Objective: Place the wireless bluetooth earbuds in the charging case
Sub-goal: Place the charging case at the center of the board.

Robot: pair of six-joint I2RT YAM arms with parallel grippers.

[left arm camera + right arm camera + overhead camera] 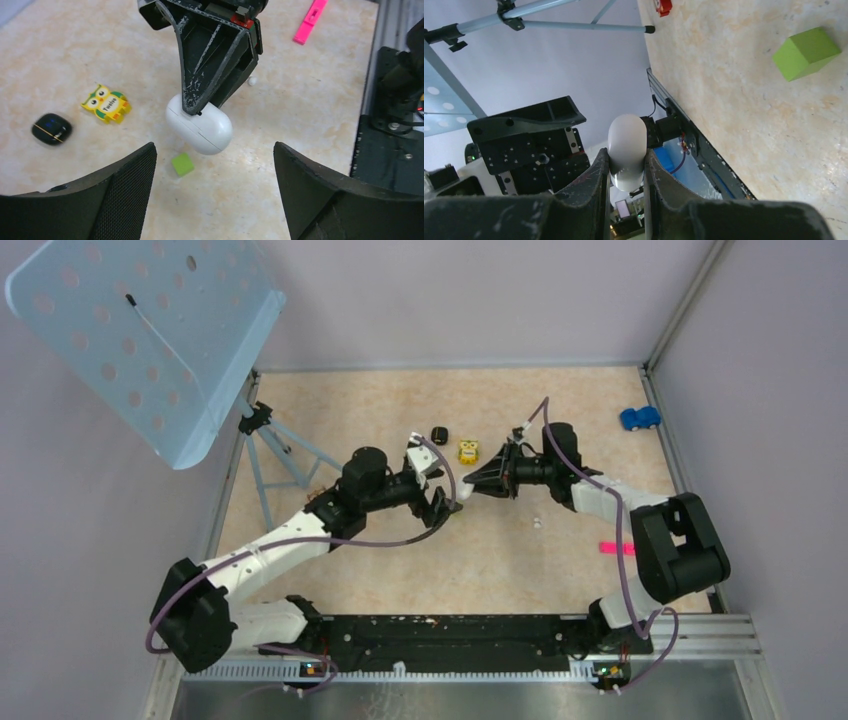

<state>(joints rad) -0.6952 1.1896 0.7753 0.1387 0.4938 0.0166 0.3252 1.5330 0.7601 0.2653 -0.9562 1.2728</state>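
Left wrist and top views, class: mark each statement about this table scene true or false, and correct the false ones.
1. The right pincer grips the smooth white oval charging case. True.
2. The left pincer is shut on the small green cube. False: it is open and empty; the cube lies on the beige table.
3. The yellow owl-shaped toy lies near a small black rounded object. True.
4. The charging case's lid stands open. False: it is closed.
5. The blue toy car sits by the left arm's base. False: it is at the table's far right edge.
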